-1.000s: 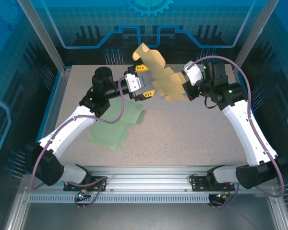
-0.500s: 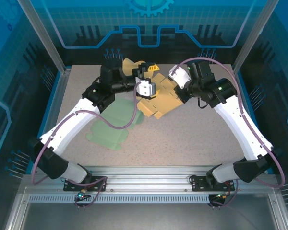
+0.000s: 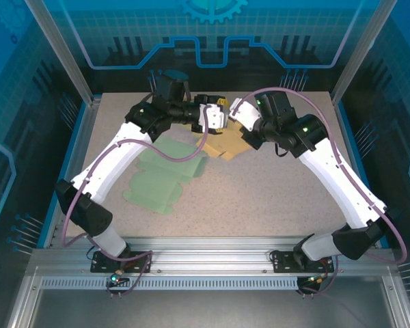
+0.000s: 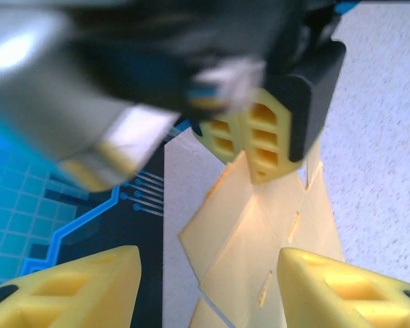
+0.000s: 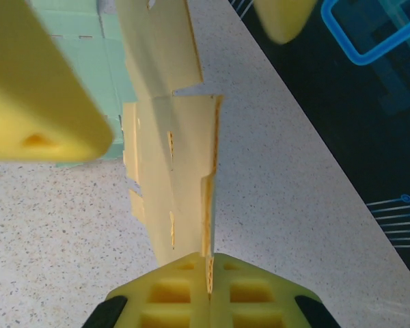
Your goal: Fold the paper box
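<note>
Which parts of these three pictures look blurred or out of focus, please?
Top external: sharp throughout. Left wrist: the right arm across the top is smeared by blur, while the yellow paper below it reads clearer. Right wrist: the paper is crisp; the left arm's fingers close to the lens look soft.

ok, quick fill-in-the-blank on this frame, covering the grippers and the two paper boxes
1. The right gripper is ____ on the yellow paper box.
2. The left gripper straddles that box with its jaws ____.
3. The other paper box, lying flat on the table, is coloured ____.
Missing words: shut; open; green.
</note>
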Controlling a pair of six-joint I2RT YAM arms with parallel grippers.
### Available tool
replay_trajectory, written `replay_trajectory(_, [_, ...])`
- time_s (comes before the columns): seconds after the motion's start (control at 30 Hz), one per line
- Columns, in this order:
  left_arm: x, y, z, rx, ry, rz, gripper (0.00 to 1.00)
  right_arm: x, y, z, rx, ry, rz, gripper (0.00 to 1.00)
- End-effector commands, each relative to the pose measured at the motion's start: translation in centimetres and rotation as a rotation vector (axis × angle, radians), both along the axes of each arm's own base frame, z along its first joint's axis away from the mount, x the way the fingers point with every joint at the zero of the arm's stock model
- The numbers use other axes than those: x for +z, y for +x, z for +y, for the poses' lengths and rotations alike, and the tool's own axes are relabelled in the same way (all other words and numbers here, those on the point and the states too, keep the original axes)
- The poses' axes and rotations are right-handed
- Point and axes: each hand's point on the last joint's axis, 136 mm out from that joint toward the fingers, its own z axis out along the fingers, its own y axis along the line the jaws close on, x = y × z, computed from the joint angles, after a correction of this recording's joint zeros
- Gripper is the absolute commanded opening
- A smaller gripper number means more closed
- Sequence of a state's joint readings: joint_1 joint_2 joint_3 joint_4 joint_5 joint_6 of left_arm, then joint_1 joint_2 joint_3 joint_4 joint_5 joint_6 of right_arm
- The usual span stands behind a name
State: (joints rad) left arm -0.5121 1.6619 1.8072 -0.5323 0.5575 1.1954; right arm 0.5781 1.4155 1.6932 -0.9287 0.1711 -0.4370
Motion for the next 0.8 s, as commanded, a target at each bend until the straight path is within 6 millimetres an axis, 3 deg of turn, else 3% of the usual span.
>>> replay_trajectory(0.0, [1.4, -1.8, -0.1, -0.095, -0.080, 0.116, 0.53, 1.1, -0.9, 1.2, 0.071, 0.044, -0.032, 0.00])
replay_trajectory(0.3, [0.3, -1.6, -0.4, -0.113, -0.051, 0.170, 0.50, 1.1, -1.2, 2.1, 0.111, 0.079, -0.018, 0.00])
replay_trajectory(0.53, [-0.8, -0.6, -0.5, -0.098, -0.008, 0.182, 0.43, 1.7, -1.5, 2.5, 0.126, 0.088, -0.032, 0.00])
replay_trajectory(0.77, [-1.1, -0.4, -0.5, -0.091, 0.002, 0.179, 0.03, 1.7, -1.2, 2.5, 0.114, 0.084, -0.046, 0.00])
